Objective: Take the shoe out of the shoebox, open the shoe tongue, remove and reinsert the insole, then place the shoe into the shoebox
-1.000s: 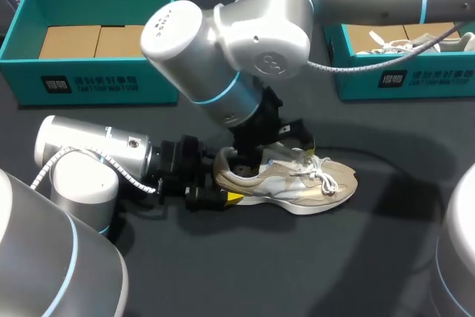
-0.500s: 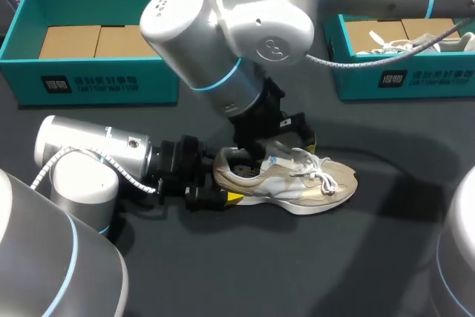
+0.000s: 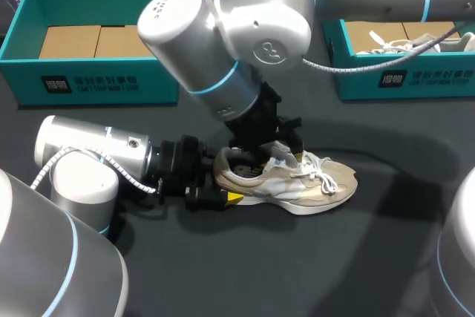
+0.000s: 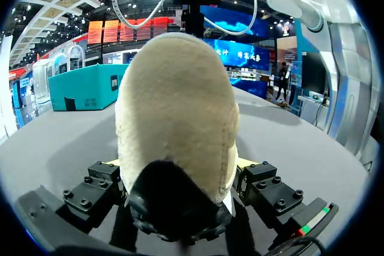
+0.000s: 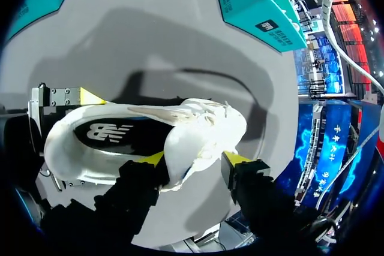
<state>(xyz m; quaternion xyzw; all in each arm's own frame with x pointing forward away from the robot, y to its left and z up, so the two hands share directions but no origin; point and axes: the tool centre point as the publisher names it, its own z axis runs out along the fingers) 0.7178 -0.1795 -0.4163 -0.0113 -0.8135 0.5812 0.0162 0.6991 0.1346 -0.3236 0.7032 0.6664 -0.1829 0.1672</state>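
L gripper (image 3: 217, 198): closed on shoe (image 3: 297, 183) at heel, lying low along table (image 3: 334, 257). From L wrist cam, heel fills gap btwn fingers (image 4: 267, 190), one pressed to each side, held apart by heel itself.

R gripper (image 5: 193, 159): pinched on tongue (image 5: 201, 139), a yellow tip each side, only tongue's thickness btwn them. In head view, comes down steeply over shoe mouth w/ tongue standing up off the upper. Insole (image 5: 111, 131): black, lying inside shoe, seen through open mouth just behind tongue.

Shoe: on its sole, mid-table, outside both boxes. Heel toward L arm, toe toward R side of table. Laces (image 3: 315, 170) loose on top, just ahead of R gripper.

Edges/room: left box (image 3: 96, 79) at far L edge of table w/ cardboard (image 3: 70, 41) inside. Right box (image 3: 401, 79) at far R edge w/ another shoe (image 3: 453, 41) in it. Both boxes well apart from shoe, nearest things to it besides the grippers. Dark table runs on wide on near side of shoe & past toe. R arm (image 3: 223, 42): big joint hanging above stretch btwn shoe & left box, reaching in past table's middle.
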